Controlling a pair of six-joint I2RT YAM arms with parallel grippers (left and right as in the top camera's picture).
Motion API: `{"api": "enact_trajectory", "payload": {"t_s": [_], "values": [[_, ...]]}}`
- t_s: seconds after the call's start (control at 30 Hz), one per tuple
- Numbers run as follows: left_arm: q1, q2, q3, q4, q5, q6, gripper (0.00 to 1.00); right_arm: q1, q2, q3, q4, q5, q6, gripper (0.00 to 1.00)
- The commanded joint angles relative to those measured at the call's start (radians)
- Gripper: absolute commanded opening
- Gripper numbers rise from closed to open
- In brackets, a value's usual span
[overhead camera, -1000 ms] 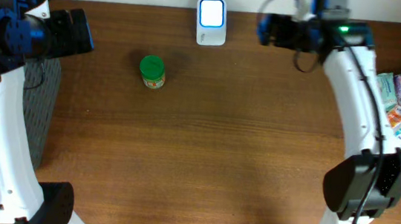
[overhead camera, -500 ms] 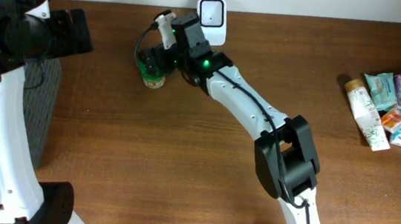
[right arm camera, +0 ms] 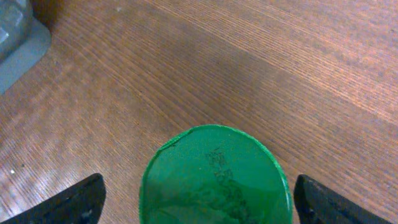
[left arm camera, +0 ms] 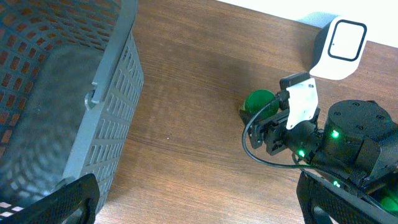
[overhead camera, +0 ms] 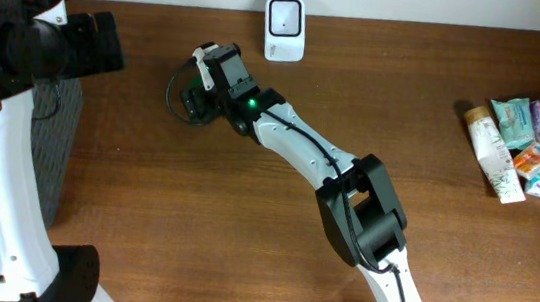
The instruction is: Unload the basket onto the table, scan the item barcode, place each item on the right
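The item is a small jar with a green lid [right arm camera: 214, 177], standing upright on the wooden table left of the white barcode scanner [overhead camera: 285, 17]. My right gripper [right arm camera: 205, 200] hangs over it, open, one finger on each side of the lid with a gap at both. From overhead the right gripper [overhead camera: 198, 96] hides most of the jar. In the left wrist view the lid [left arm camera: 258, 101] shows beside the right gripper, with the scanner [left arm camera: 339, 43] behind. My left gripper [left arm camera: 199, 199] is open and holds nothing, above bare table near the basket.
A grey mesh basket [left arm camera: 93, 99] stands at the left edge of the table. A pile of packets and a tube [overhead camera: 525, 138] lies at the far right. The right arm [overhead camera: 309, 160] stretches diagonally across the middle of the table.
The right arm swung from the far right across to the jar, then shifted slightly left and towards me to straddle it. The left arm has not moved.
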Motion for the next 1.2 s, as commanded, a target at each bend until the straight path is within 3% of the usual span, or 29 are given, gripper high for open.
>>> {"api": "enact_trajectory", "payload": {"t_s": [0.0,0.1,0.13,0.33,0.4,0.47,0.53,0.63,0.77,0.83,0.87,1.1,1.17], "values": [[0.003,-0.004,0.003,-0.001,0.007,-0.005,0.99,0.009,0.004,0.006,-0.053,0.019,0.003,0.74],[0.003,-0.004,0.003,-0.001,0.007,-0.006,0.99,0.009,-0.044,0.006,-0.131,0.033,0.003,0.68],[0.003,-0.004,0.003,-0.001,0.007,-0.006,0.99,0.009,-0.053,0.006,-0.161,0.05,0.003,0.59],[0.003,-0.004,0.003,-0.001,0.007,-0.005,0.99,0.009,-0.084,0.008,-0.335,0.05,0.003,0.61],[0.003,-0.004,0.003,-0.001,0.007,-0.006,0.99,0.009,-0.13,0.014,-0.323,0.049,0.003,0.66],[0.003,-0.004,0.003,-0.001,0.007,-0.005,0.99,0.009,-0.155,0.02,-0.194,0.049,0.003,0.77],[0.003,-0.004,0.003,-0.001,0.007,-0.005,0.99,0.009,-0.134,0.02,-0.073,0.046,0.003,0.89],[0.003,-0.004,0.003,-0.001,0.007,-0.006,0.99,0.008,-0.08,0.02,-0.02,0.052,0.003,0.99],[0.003,-0.004,0.003,-0.001,0.007,-0.005,0.99,0.009,0.002,0.02,0.037,0.101,0.003,0.98],[0.003,-0.004,0.003,-0.001,0.007,-0.005,0.99,0.009,0.014,0.02,0.037,0.101,0.003,0.92],[0.003,-0.004,0.003,-0.001,0.007,-0.005,0.99,0.009,0.017,0.02,0.037,0.097,0.004,0.83],[0.003,-0.004,0.003,-0.001,0.007,-0.005,0.99,0.01,0.035,0.019,0.045,0.041,0.003,0.88],[0.003,-0.004,0.003,-0.001,0.007,-0.005,0.99,0.01,0.036,0.019,0.034,0.04,0.003,0.78]]}}
